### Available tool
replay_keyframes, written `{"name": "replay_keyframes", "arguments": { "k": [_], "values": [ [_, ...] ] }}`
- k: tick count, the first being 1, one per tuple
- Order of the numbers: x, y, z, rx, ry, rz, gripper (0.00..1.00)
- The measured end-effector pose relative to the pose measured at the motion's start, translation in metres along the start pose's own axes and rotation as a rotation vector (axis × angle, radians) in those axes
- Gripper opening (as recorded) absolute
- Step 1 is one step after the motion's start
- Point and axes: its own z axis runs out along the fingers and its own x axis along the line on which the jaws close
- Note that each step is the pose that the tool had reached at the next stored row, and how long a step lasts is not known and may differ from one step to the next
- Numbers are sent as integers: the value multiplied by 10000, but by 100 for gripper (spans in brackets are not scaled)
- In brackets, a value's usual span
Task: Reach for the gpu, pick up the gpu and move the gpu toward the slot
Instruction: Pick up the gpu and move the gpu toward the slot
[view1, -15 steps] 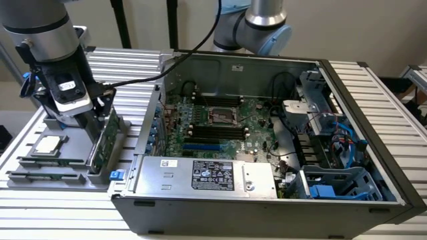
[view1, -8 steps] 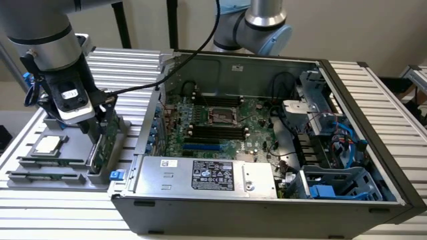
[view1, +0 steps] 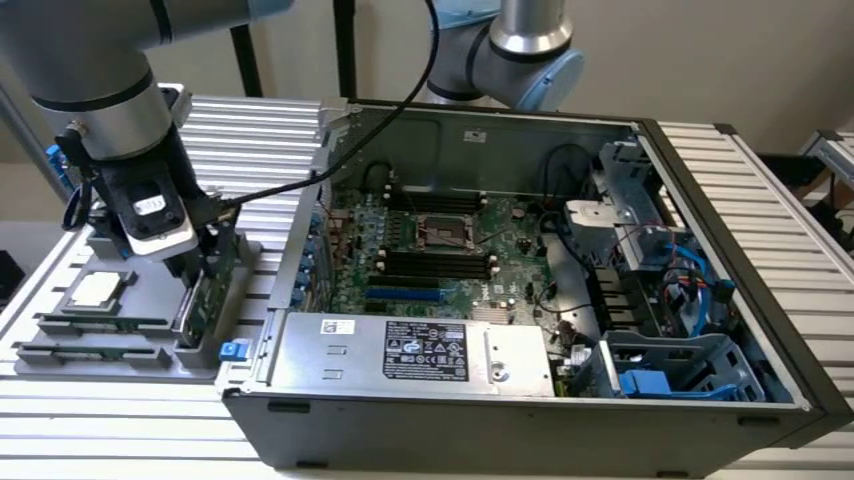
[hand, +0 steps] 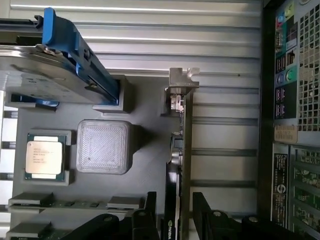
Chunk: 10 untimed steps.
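The gpu (hand: 187, 150) is showing a matt green circuit board, its bracket (hand: 182, 80) gleaming as bare silver metal. The holder tray (hand: 150, 150) is looking like matt grey plastic, its square block (hand: 104, 146) carrying fine ribbed lines. The hard drive (hand: 35, 70) is shining dully in metal beside a glossy blue plastic rail (hand: 80, 50). The table (view1: 254, 130) is showing ribbed aluminium.

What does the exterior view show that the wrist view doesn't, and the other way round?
Exterior view: the motherboard, the power supply and the arm reaching down.
Wrist view: the hard drive with blue rails, a grey ribbed block and the gpu's silver bracket.
Both: the gpu standing on edge in the grey tray, the hand at it, and the processor chip lying in the tray.
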Motion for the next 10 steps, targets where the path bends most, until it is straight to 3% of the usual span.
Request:
{"name": "replay_keyframes", "arguments": {
  "k": [10],
  "values": [
    [-2,27,116,5,-10,209,42]
  ]
}}
